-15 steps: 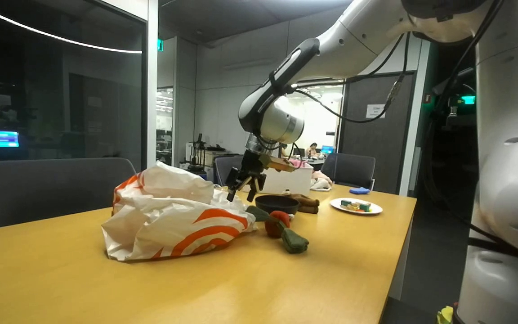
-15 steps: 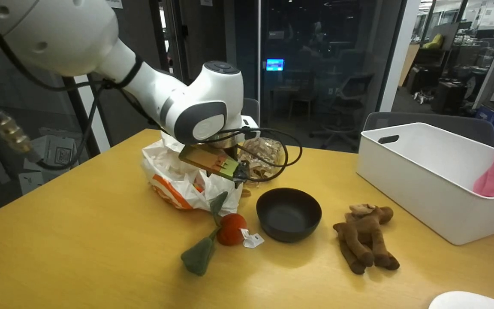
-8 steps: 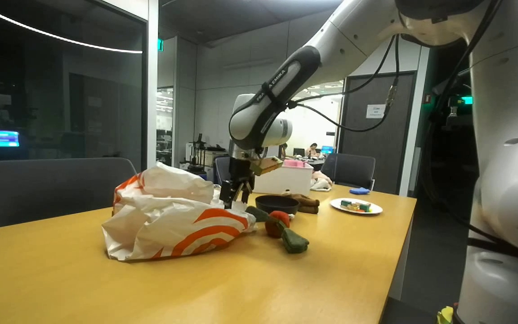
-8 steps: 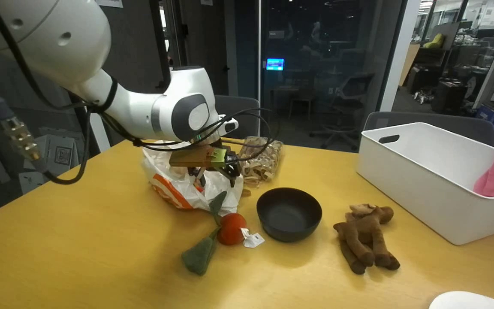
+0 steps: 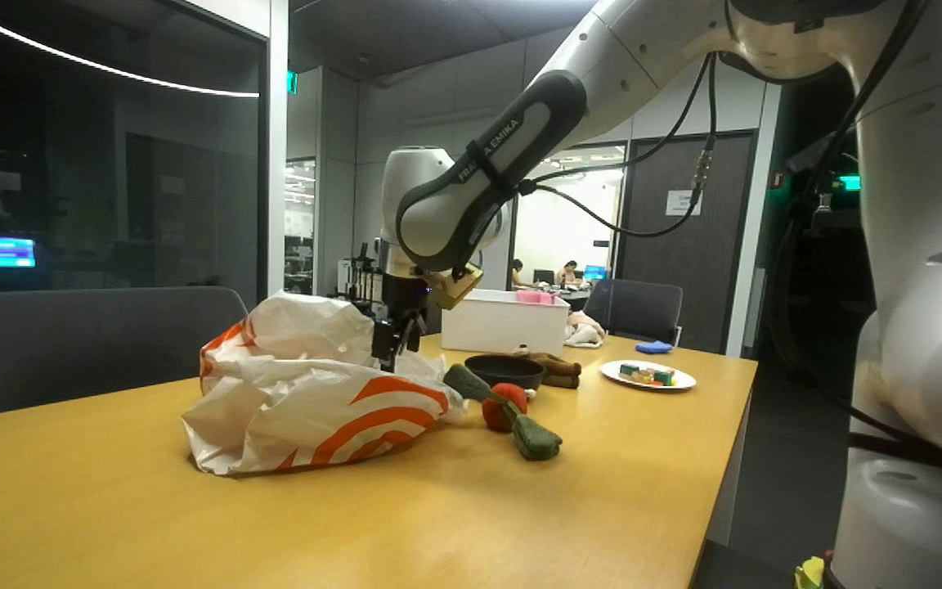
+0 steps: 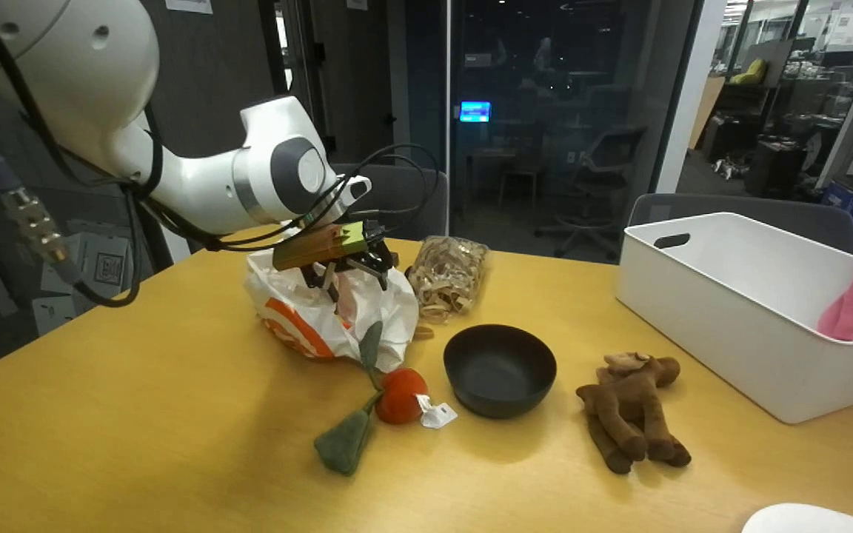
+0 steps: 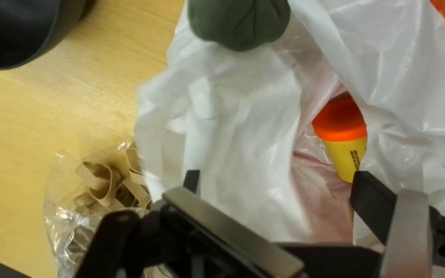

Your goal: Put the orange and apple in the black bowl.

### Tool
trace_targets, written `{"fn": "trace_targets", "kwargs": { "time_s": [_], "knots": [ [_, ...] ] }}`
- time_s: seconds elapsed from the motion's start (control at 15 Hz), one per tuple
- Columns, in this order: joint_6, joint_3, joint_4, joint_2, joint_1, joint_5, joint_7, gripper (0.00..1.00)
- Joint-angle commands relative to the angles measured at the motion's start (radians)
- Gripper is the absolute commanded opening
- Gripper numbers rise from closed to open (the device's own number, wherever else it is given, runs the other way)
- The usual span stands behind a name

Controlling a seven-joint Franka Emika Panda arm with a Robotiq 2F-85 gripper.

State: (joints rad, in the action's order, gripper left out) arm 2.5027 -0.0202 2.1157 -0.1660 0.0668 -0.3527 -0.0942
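Note:
A round red plush fruit [image 6: 400, 396] with green leaves and a white tag lies on the table in both exterior views. I cannot tell if it is the apple. One leaf [image 7: 240, 23] shows in the wrist view against the bag. The black bowl [image 6: 499, 363] stands upright beside the fruit and looks empty. No orange shows in the frames. My gripper [image 7: 276, 181] is open and empty, pointing down over the white plastic bag [image 7: 242, 127]. Inside the bag's mouth is a yellow container with an orange lid [image 7: 342, 127]; the rest of the bag's inside is hidden.
A clear bag of tan strips [image 6: 449, 277] lies beside the white bag. A brown plush animal [image 6: 630, 411] lies past the bowl. A white bin [image 6: 723, 318] with pink cloth stands behind it. A white plate with small blocks [image 5: 647, 375] is near the table edge.
My gripper has moved away from the bowl and over the white bag, turning more upright. The bag's edge and the leaf near it have shifted slightly. The red fruit and bowl stay put.

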Motion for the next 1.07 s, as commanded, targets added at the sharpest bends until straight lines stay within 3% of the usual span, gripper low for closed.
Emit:
{"fn": "trace_targets", "kwargs": {
  "time_s": [0.0, 0.4, 0.53, 0.73, 1.0],
  "knots": [
    [0.021, 0.006, 0.004, 0.037, 0.013, -0.093, 0.040, 1.00],
    [0.006, 0.023, 0.007, 0.019, -0.018, 0.036, -0.045, 1.00],
    [0.027, 0.021, 0.017, 0.017, -0.028, 0.025, -0.097, 1.00],
    [0.032, -0.001, 0.022, 0.022, -0.027, -0.107, -0.109, 1.00],
    [0.081, 0.010, 0.034, 0.024, -0.038, -0.119, -0.157, 1.00]
  ]
}}
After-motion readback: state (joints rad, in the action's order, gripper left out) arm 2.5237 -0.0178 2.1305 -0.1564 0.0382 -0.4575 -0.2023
